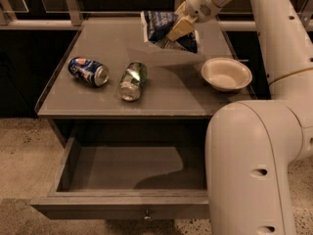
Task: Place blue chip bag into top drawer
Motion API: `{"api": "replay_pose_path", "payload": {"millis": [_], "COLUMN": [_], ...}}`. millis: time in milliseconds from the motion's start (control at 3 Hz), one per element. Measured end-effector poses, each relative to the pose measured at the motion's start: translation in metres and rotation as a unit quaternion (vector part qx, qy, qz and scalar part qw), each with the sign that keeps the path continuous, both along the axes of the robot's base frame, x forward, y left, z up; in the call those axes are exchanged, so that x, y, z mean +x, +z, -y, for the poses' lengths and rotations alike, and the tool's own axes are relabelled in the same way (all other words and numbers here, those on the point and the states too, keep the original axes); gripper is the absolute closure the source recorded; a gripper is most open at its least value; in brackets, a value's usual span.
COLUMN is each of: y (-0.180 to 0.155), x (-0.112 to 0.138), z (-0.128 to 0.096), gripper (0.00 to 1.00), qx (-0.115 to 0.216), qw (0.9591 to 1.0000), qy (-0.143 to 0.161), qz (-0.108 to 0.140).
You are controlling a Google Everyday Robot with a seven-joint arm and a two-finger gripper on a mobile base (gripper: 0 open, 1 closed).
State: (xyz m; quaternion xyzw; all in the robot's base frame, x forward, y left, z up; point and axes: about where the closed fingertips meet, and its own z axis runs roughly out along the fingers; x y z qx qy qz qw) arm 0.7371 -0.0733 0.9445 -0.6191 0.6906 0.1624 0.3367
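Note:
The blue chip bag (164,29) is a crumpled dark blue foil bag with white lettering, held up off the table top at the back right. My gripper (177,31) reaches in from the upper right and is shut on the bag, its yellowish fingers (180,27) clamped across the middle. The top drawer (127,180) is pulled open below the table front; its inside looks empty, and a small round knob (145,216) sits on the front panel.
A blue soda can (88,71) and a green can (132,81) lie on their sides on the table's left half. A white bowl (226,74) stands at the right. My white arm fills the lower right and covers the drawer's right end.

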Motion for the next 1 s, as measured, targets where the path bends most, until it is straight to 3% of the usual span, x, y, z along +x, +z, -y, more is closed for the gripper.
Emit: {"api": "replay_pose_path", "payload": {"millis": [333, 1000], "y": [0.028, 0.069], "x": [-0.037, -0.129], "z": [0.004, 0.018], "gripper": [1.0, 1.0], "qx": [0.0, 0.02], "qw": [0.9999, 0.9987], "qy": [0.002, -0.033], "qz": [-0.013, -0.034]}}
